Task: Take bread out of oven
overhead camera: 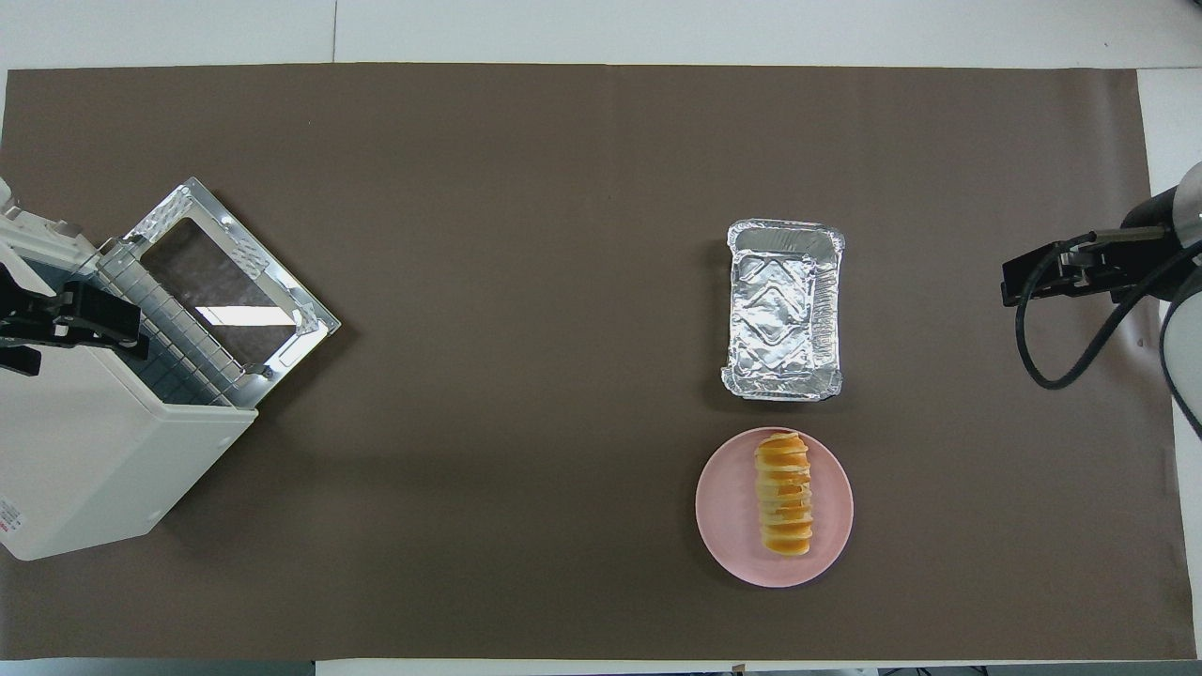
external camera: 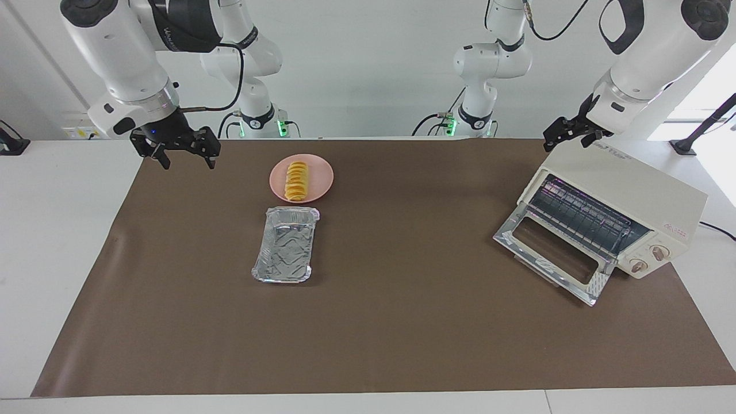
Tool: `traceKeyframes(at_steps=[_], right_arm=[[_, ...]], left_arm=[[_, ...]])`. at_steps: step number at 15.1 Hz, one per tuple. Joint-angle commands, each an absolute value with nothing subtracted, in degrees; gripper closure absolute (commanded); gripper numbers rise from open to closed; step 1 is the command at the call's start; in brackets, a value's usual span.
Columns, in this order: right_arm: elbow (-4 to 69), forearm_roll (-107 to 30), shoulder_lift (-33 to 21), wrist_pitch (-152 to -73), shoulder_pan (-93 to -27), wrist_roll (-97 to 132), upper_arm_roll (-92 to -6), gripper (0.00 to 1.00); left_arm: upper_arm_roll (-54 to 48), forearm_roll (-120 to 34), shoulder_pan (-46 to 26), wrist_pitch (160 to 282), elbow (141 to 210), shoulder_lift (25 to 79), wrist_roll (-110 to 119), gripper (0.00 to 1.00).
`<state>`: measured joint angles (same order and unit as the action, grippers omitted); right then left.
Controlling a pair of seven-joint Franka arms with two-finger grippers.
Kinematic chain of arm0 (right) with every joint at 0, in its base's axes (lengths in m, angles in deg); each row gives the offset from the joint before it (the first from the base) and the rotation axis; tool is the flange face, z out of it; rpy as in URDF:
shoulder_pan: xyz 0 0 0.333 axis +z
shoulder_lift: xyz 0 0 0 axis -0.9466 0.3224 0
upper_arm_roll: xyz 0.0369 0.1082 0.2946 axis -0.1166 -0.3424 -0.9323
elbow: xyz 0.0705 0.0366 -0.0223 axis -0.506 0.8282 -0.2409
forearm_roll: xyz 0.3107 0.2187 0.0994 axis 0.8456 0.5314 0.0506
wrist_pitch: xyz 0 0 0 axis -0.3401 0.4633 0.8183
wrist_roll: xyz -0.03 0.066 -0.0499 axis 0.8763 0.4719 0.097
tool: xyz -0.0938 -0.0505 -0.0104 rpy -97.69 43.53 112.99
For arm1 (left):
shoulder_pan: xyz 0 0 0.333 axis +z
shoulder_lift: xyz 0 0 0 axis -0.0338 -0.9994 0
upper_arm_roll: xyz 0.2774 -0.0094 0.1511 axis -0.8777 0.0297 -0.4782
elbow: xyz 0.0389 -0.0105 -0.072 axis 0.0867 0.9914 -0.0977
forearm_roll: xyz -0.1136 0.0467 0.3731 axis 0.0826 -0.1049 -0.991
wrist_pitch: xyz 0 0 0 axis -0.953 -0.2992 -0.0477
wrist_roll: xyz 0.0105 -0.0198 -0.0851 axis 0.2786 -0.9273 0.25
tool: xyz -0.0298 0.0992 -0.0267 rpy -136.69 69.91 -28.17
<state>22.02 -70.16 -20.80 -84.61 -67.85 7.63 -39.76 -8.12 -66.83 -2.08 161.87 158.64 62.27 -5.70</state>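
The bread [external camera: 296,180] [overhead camera: 785,494], a ridged golden loaf, lies on a round pink plate [external camera: 321,175] [overhead camera: 729,512] toward the right arm's end of the table. The cream-white oven [external camera: 627,190] [overhead camera: 84,451] stands at the left arm's end with its glass door [external camera: 552,253] [overhead camera: 221,282] dropped open. Its wire rack [external camera: 581,218] shows nothing on it. My left gripper [external camera: 568,134] [overhead camera: 66,321] hangs over the oven's top. My right gripper [external camera: 185,156] [overhead camera: 1061,272] is open and empty over the mat's edge at the right arm's end.
An empty silver foil tray [external camera: 284,244] [overhead camera: 784,310] lies beside the plate, farther from the robots. A brown mat [external camera: 402,322] [overhead camera: 526,329] covers the table.
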Motion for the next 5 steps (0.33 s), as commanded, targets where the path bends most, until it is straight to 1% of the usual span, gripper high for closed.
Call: traceKeyframes(at_steps=[1, 5], right_arm=[[21.5, -70.0, -21.2, -81.9, -68.4, 9.4, -40.2, 0.00], [21.5, -69.9, -21.2, -80.7, -68.4, 9.4, -40.2, 0.00]], left_arm=[[-7.7, -67.5, -1.6, 162.9, 160.6, 63.9, -5.6, 0.00], [-7.7, -67.5, -1.6, 162.9, 160.6, 63.9, -5.6, 0.00]])
